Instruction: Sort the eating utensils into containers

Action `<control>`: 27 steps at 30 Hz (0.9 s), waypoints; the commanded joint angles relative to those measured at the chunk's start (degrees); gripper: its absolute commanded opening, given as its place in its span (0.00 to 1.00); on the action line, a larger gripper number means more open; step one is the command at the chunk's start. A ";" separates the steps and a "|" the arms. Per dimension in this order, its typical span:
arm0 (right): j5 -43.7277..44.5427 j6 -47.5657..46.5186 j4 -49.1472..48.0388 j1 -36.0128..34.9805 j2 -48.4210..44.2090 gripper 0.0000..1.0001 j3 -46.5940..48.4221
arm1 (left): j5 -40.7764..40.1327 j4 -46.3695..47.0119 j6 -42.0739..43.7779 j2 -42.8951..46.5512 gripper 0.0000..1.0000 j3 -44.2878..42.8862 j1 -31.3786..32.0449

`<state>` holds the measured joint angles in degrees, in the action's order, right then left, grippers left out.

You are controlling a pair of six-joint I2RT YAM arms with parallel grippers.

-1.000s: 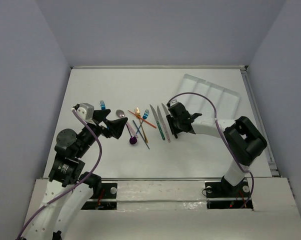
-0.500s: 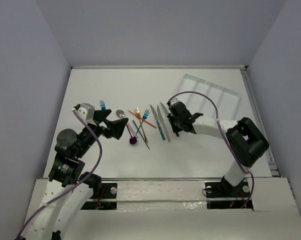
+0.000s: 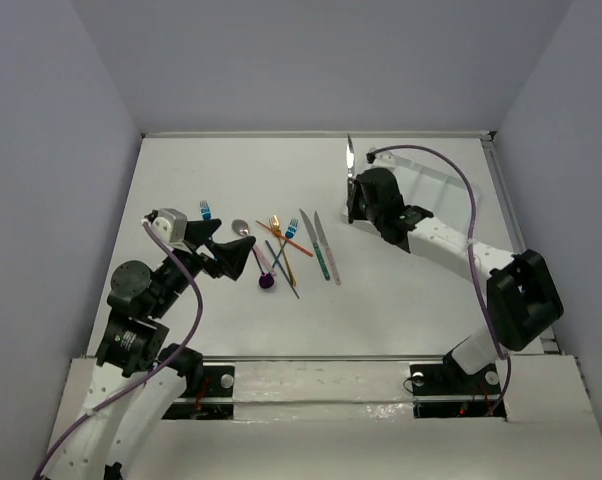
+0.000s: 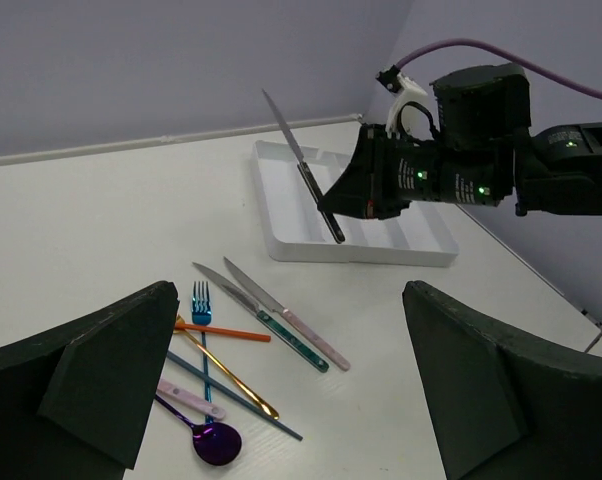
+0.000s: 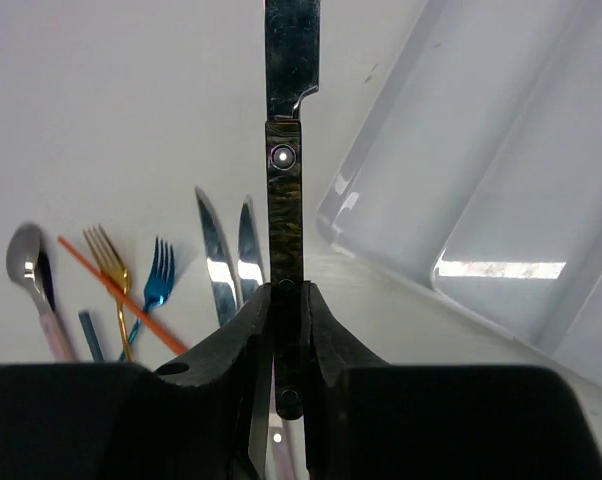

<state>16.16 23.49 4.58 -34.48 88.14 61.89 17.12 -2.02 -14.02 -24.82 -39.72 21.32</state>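
Right gripper pinching dark-handled knife by handle end | left gripper spread wide, empty

White matte table, boxed in on three sides by plain lavender-grey walls. Metal rail along its right edge. Light is even, shadows soft.

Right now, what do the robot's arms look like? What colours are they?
Both arms are white tubes with chunky black joints. A purple cable loops along the left arm, and a second cable runs along the right arm. The left gripper and right gripper are black, with wide wedge-shaped fingers. Tiny green lights glow behind the right one.
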 commanded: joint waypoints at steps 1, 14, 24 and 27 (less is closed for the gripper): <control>9.67 11.65 -6.25 3.89 3.17 0.00 5.60 | 0.01 2.11 0.22 0.82 0.99 -0.18 0.21; 11.17 22.30 -6.07 8.73 15.83 0.00 12.82 | -0.51 2.11 0.31 1.70 0.99 -0.18 1.27; 13.37 22.13 -5.11 9.78 17.68 0.27 12.29 | -0.60 2.11 0.22 1.62 0.99 -0.27 1.79; 12.76 21.17 -5.37 9.78 17.77 0.46 12.38 | -0.69 2.11 0.22 1.44 0.99 -0.18 1.79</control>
<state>27.05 45.45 1.26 -25.08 105.89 71.94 16.45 -2.04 -14.02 -23.64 -39.72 22.81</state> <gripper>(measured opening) 0.321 0.988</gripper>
